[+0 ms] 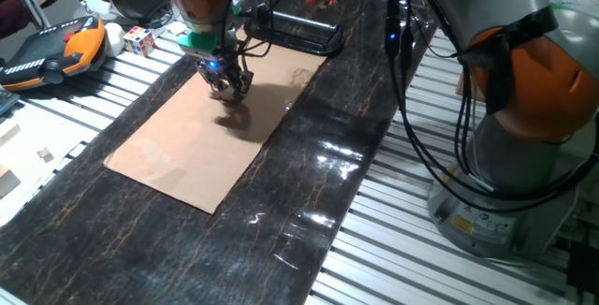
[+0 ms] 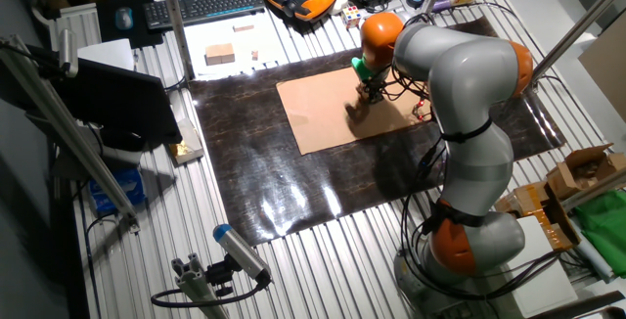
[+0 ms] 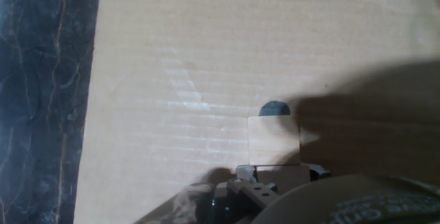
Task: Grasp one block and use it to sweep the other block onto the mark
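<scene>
One fixed view: my gripper (image 1: 229,85) is low over the cardboard (image 1: 192,151), near its far end, fingers pointing down. The cardboard lies on a dark mat (image 1: 309,183). I can't resolve any block or the mark here; the fingertips sit in their own shadow. A puzzle cube (image 1: 139,40) and an orange-black pendant (image 1: 51,50) are off the mat at far left, well apart from me.

Other fixed view: my arm (image 2: 460,84) bends over the mat, gripper (image 2: 370,92) down on the cardboard (image 2: 337,113) towards its right side. Blocks are too small to make out. A keyboard (image 2: 201,6) sits at the table's far edge.

Hand view: a tan block (image 3: 273,140) lies flat on the cardboard (image 3: 179,66), just ahead of my gripper hardware at the bottom edge. The mark (image 3: 274,108) peeks out as a dark half-disc at the block's far edge; the block touches or partly covers it. A second block isn't clearly separable. Can't tell from any view whether my jaws are wide, narrow or clamped on something; fingertips aren't clearly visible.
</scene>
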`<state>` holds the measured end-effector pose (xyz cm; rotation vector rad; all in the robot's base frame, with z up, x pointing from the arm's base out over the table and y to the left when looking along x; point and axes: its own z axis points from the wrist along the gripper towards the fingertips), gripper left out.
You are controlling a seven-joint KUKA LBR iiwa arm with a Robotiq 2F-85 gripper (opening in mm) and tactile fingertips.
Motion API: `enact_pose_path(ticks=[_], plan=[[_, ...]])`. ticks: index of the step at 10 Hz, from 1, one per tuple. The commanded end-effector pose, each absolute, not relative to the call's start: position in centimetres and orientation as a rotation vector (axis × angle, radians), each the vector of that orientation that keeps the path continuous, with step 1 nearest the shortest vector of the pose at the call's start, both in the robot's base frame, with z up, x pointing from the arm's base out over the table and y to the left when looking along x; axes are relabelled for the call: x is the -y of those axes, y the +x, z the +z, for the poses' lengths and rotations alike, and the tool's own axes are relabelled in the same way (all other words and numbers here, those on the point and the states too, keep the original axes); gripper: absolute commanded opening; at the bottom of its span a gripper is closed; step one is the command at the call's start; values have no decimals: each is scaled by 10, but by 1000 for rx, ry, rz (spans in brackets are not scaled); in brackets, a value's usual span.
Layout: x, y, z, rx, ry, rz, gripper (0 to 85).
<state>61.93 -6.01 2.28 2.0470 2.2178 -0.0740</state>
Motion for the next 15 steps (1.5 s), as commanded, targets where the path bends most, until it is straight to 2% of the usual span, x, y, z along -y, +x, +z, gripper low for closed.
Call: enact_pose_path(ticks=[1, 15], plan=[[60, 619, 23, -2225, 2047, -67, 7], [58, 622, 29, -2221, 2019, -80, 7]])
